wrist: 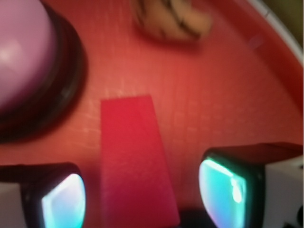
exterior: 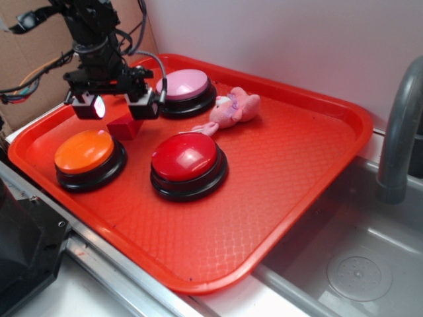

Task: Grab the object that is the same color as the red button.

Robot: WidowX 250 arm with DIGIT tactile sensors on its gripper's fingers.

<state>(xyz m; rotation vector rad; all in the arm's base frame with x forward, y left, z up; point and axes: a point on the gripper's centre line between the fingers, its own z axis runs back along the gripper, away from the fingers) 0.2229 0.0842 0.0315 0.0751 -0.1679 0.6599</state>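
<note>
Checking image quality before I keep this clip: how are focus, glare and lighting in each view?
Exterior view: sharp and evenly lit, with small highlights on the red button and the tray. Wrist view: soft throughout; the red block between the open gripper's fingers is blurred, the finger pads glow cyan, and the pink button is hazy.

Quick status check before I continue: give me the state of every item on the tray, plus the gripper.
gripper: open, over the red block, fingers either side
red block: flat on the tray, not gripped
red button: upright, nothing on it
orange button: upright, nothing on it
pink button: upright, nothing on it
pink plush toy: lying on its side
red tray: flat on the counter beside the sink
</note>
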